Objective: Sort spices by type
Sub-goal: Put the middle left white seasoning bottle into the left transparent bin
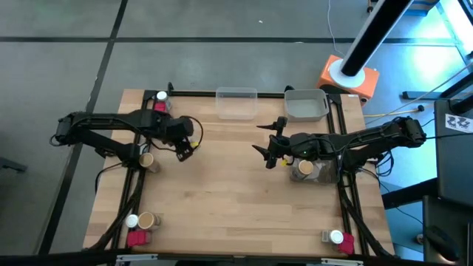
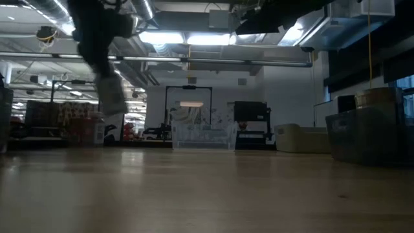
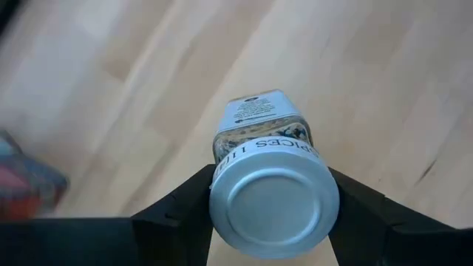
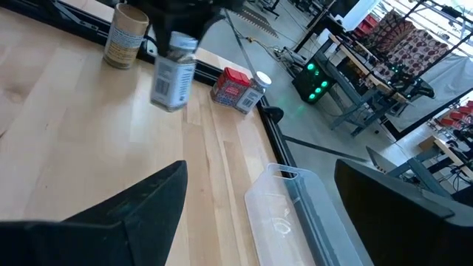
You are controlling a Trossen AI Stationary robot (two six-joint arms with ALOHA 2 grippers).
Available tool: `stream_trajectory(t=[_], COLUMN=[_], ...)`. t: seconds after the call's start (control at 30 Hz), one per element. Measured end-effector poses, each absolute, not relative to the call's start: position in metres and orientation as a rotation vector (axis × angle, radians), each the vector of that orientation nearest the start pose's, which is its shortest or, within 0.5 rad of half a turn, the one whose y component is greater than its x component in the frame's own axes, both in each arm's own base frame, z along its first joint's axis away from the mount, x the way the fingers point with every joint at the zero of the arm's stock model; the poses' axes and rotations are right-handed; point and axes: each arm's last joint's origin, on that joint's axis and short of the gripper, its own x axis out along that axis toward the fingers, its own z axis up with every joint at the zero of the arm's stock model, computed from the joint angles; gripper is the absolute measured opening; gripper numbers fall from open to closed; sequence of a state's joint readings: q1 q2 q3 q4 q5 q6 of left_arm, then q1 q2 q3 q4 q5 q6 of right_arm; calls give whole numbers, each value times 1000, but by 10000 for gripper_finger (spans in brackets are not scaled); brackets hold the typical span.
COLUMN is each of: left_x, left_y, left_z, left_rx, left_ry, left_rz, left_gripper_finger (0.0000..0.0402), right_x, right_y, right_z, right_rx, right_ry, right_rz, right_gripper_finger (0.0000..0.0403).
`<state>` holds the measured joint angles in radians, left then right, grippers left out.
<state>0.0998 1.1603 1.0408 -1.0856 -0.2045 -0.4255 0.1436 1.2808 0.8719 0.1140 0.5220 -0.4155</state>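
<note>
White-lidded jar [image 3: 270, 181] hangs above the surface [image 1: 229, 185], clamped just under its lid in the left gripper [image 3: 273, 214]; rigid, probably slick, best held there. Right gripper [image 1: 267, 153] waits open well away from the jar.

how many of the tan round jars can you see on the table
3: one tan jar beside the left arm, one at the high view's lower-left table corner, one under the right arm. More may hide beneath the arms.
</note>
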Motion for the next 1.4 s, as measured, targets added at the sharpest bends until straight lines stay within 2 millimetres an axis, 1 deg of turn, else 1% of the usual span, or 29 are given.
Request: stream_trajectory(t=[0.13,0.27,0.5,0.67,0.8,0.93,1.2,1.4], left_x=[208,221,250,269,281,289,305,317], left_y=[32,45,77,105,128,151,197,226], left_z=[304,316,322,320,316,309,305,300], left_rx=[-247,-179,-105,-107,-131,-136,-159,-175], left_ry=[1019,952,914,884,873,913,928,943], left_rz=[504,507,536,590,644,681,750,760], left_gripper_finger=[195,191,194,192,194,193,195,194], right_x=[281,281,281,281,281,281,281,281], right_y=[26,26,26,26,26,26,26,26], right_z=[288,288,287,288,287,287,287,287], right_rx=[-511,-511,-510,-511,-511,-511,-532,-537], right_ry=[353,353,353,353,353,354,357,358], right_rz=[-313,-313,-313,-313,-313,-313,-309,-309], right_gripper_finger=[342,342,342,342,342,342,342,342])
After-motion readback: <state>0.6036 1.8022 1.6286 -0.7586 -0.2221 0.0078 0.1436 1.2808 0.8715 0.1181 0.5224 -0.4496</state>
